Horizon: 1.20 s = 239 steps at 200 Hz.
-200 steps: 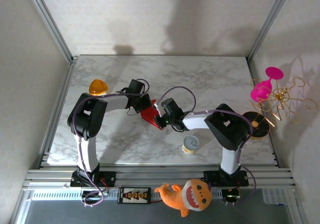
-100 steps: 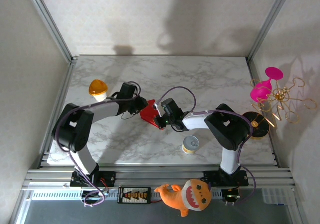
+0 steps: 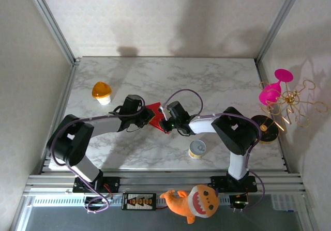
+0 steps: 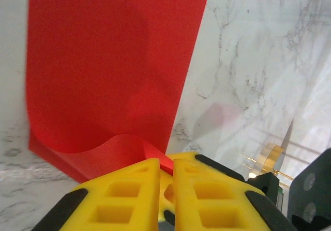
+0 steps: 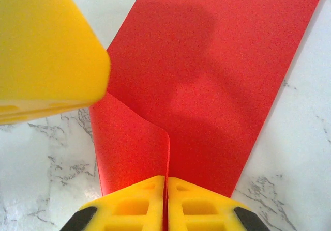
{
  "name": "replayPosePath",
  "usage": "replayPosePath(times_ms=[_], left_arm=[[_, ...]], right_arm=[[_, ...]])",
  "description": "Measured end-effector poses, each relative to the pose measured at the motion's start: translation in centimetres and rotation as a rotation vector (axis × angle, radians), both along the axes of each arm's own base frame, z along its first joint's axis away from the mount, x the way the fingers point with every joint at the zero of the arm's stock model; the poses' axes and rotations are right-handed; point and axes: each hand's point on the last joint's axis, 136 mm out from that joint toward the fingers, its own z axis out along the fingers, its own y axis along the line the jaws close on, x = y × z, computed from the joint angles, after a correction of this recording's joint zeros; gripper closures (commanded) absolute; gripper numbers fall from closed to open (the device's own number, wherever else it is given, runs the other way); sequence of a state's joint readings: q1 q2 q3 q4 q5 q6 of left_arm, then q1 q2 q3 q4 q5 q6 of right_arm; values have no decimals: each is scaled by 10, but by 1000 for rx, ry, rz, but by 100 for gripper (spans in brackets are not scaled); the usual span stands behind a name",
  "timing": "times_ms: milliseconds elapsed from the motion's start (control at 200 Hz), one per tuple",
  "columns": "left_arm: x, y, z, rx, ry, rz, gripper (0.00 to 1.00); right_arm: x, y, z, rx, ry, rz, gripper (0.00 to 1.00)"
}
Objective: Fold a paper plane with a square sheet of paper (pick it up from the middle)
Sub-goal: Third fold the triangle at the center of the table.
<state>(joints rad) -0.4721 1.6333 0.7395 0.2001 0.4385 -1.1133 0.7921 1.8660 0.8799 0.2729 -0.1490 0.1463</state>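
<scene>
The square sheet of paper (image 3: 155, 110) is red and lies folded on the marble table (image 3: 207, 81) between both grippers. In the right wrist view the square sheet of paper (image 5: 222, 76) has a raised fold. My right gripper (image 5: 166, 180) is shut on that fold's edge, at the sheet's right (image 3: 164, 123). My left gripper (image 3: 148, 116) meets the sheet from the left. In its own view its jaws (image 4: 166, 162) stand almost together, with the corner of a lifted flap of the paper (image 4: 114, 60) showing beyond their tips. One of its fingers (image 5: 46, 50) hangs over the sheet's left edge.
A small yellow tin (image 3: 197, 149) stands near the right arm's elbow. An orange-topped cup (image 3: 102, 91) sits at the left. An orange shark plush (image 3: 194, 200) lies on the front rail. A pink glass and a gold wire stand (image 3: 282, 99) are at the right edge.
The left arm has swung down and out to the left, and its gripper has lifted at the sheet's left side. The right arm and the paper have stayed in place.
</scene>
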Motion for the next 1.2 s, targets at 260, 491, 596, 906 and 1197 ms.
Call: replayPosePath(times_ms=[260,491,596,906,1197], left_arm=[[-6,-10,-18,-6,47,-17,88],[-7,-11,-25,0,61,-20,89],[-8,-10,-31,6,74,-20,89],[-9,-10,-33,14,74,-26,89],[-10,-9,-37,24,79,-32,91]], right_arm=[[1,1,0,1,-1,0,90],[1,1,0,0,0,0,89],[1,1,0,0,0,0,90],[2,2,0,0,0,0,89],[2,2,0,0,0,0,89]])
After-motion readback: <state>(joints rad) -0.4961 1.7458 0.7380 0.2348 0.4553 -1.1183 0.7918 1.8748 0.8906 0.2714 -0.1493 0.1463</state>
